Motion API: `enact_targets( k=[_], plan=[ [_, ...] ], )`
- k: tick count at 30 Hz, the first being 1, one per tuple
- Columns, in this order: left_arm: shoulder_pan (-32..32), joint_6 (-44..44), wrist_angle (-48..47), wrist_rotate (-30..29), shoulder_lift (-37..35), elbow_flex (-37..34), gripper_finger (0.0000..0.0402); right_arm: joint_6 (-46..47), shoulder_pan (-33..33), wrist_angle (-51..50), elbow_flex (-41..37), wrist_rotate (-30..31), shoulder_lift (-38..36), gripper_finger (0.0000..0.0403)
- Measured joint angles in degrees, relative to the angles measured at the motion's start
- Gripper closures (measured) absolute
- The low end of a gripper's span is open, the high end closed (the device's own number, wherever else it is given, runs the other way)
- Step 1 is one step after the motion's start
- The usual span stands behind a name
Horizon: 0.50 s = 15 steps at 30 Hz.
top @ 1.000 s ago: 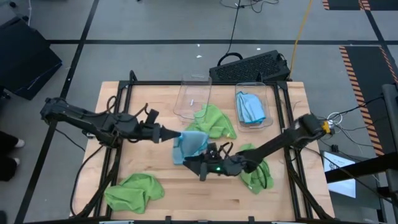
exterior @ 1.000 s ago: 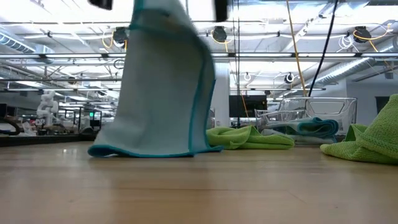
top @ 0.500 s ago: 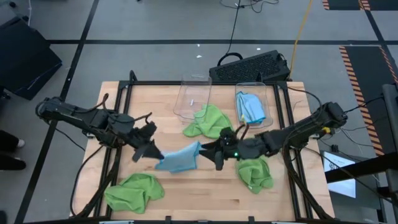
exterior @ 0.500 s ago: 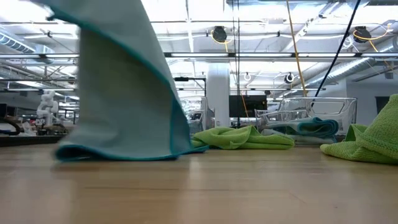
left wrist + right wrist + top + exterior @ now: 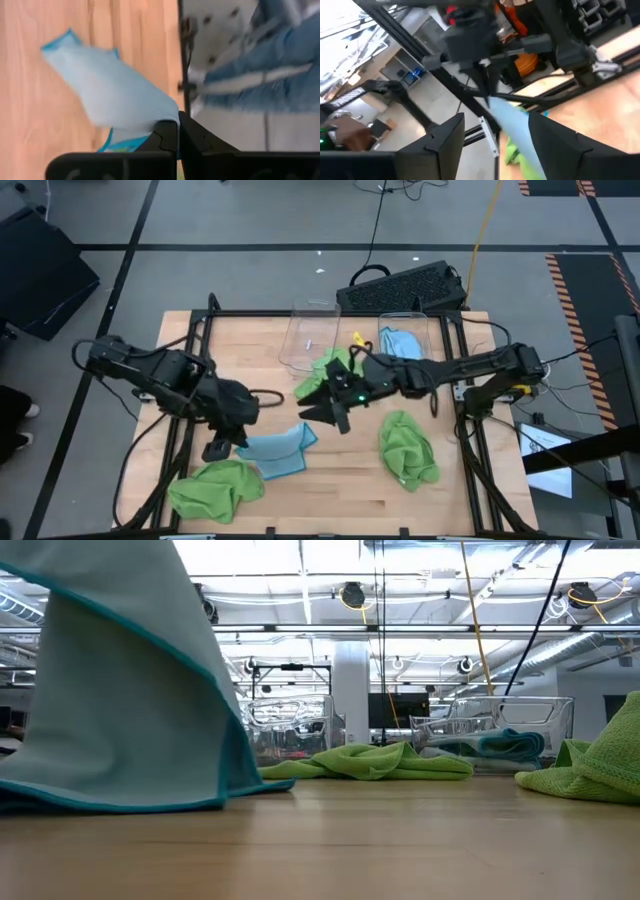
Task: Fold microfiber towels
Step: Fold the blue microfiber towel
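Blue towel being laid out
Blue towel [image 5: 275, 453] is pinched by shut left tool [image 5: 232, 442] near counter's front edge; right tool [image 5: 331, 408], open and empty; flattening is needed next.

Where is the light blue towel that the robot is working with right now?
From above, the light blue towel lies left of the table's middle, one corner pinched by the left gripper, just above a crumpled green towel.
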Motion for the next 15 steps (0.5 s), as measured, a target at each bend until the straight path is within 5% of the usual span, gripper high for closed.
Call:
enact_targets(
  k=[6, 15],
  plan=[
    [-2.5, 1.7, -17.8, -3.0, 8.1, 14.0, 0.0399, -4.4, -1.6, 3.5, 0.4, -0.7, 5.0, 0.0151],
    [-5.6, 3.0, -17.1, -5.7, 12.9, 23.4, 0.0400, 0.5, -3.4, 27.3, 2.6, -15.9, 17.9, 0.0131]
  ],
)
